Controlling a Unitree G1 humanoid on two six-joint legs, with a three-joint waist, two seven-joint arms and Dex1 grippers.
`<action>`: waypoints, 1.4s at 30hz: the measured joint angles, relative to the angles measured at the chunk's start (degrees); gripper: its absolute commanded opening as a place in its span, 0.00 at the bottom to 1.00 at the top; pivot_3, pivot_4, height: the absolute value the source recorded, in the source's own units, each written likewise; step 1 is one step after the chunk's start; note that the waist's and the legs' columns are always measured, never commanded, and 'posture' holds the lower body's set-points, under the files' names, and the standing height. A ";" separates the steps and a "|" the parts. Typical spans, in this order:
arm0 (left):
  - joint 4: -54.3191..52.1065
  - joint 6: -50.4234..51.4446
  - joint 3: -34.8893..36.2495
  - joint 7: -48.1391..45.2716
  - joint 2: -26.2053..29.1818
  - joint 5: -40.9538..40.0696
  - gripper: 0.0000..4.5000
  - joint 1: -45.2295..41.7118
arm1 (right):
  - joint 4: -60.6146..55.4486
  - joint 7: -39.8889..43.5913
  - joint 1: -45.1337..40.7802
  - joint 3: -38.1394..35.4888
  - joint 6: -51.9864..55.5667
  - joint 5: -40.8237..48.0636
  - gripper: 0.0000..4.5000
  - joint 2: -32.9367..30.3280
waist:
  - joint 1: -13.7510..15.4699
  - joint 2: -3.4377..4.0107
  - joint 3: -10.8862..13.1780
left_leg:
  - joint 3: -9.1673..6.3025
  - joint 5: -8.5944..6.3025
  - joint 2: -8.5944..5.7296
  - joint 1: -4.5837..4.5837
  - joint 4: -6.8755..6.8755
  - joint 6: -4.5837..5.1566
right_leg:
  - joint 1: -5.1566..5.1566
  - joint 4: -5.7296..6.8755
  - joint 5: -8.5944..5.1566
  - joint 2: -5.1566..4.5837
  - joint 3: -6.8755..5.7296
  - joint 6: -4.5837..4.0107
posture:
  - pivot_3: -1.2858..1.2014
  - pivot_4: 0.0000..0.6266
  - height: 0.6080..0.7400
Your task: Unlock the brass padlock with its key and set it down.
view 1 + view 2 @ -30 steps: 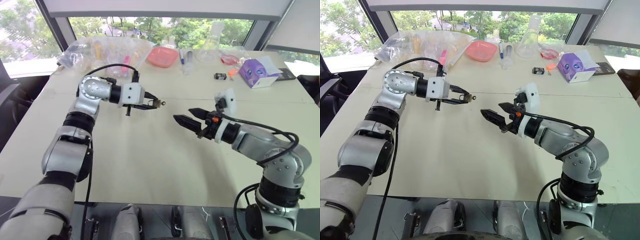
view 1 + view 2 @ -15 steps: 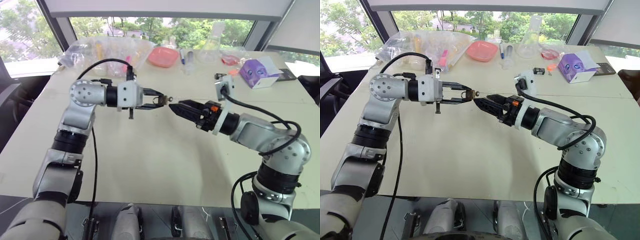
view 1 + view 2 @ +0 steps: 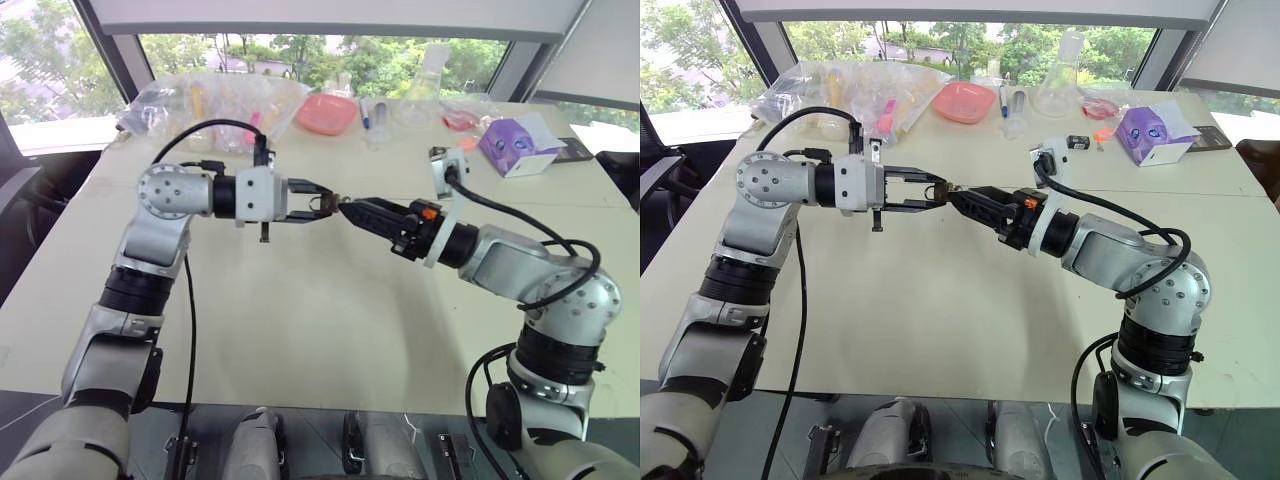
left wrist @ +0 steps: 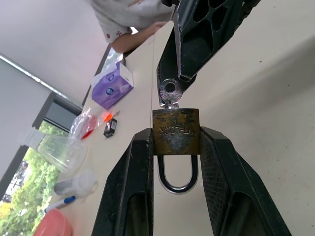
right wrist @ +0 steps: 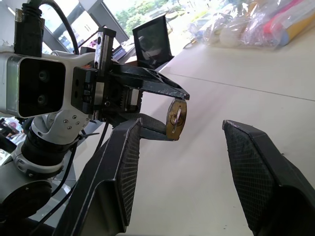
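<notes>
Over the counter [image 3: 300, 330], left claw [image 4: 175, 147] pinches the small, rigid padlock [image 4: 175, 130]; right claw [image 5: 182, 162] gapes around its key [image 4: 169, 93].

1. This looks like a lab or office room: a wide pale table [image 3: 300, 330] stands before big windows [image 3: 300, 50] with trees outside.
2. A glass flask [image 3: 418, 95], pens [image 3: 366, 112], a pink tray [image 3: 325, 113] and bagged supplies [image 3: 215, 105] line the far edge.

Silver-grey jointed arms with black bands and looping black cables, white wrist blocks, black-fingered grippers, apparently orange-accented on the right gripper [image 3: 347, 208].
</notes>
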 measured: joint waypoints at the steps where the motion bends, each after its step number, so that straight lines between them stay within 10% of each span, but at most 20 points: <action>1: 0.00 -0.01 -0.02 0.12 0.00 0.00 0.16 0.00 | 0.09 -0.22 0.04 0.21 -0.24 0.46 0.54 -0.09 | 0.00 0.00 0.00 | 0.00 0.00 0.00 0.00 0.00 0.00 | 0.00 0.00 0.00 0.00 0.00 0.00 | 0.52 0.24 1.00; 7: -0.02 -0.14 -0.14 0.16 0.00 -0.04 0.16 0.00 | 0.22 -1.70 0.38 1.23 -1.74 2.63 0.02 -1.13 | 0.00 0.00 0.00 | 0.00 0.00 0.00 0.00 0.00 0.00 | 0.00 0.00 0.00 0.00 0.00 0.00 | 0.52 0.24 1.00; 34: -0.44 0.90 -1.19 -0.79 0.76 -1.09 0.16 -1.02 | 0.21 1.14 2.07 7.69 -7.40 1.56 0.02 -7.91 | 0.04 0.00 0.00 | 0.00 0.00 0.00 0.00 -0.01 0.00 | 0.00 -0.03 0.00 0.00 0.00 0.00 | 0.52 0.24 1.00; 37: -0.15 0.04 -1.18 0.02 0.86 -0.92 0.16 -1.03 | 0.19 1.48 2.92 7.68 -7.92 1.58 0.20 -8.27 | 0.06 0.00 0.00 | 0.00 0.00 0.00 0.00 -0.01 0.01 | 0.00 -0.03 0.00 0.00 0.00 0.00 | 0.52 0.24 1.00; 42: 0.28 -0.27 -1.19 0.27 1.08 -0.83 0.16 -1.03 | 0.12 2.19 3.05 7.60 -8.71 2.45 0.77 -8.67 | 0.06 0.00 0.00 | 0.00 0.00 0.00 0.00 -0.01 0.01 | 0.00 -0.04 0.00 0.00 0.00 0.00 | 0.52 0.24 1.00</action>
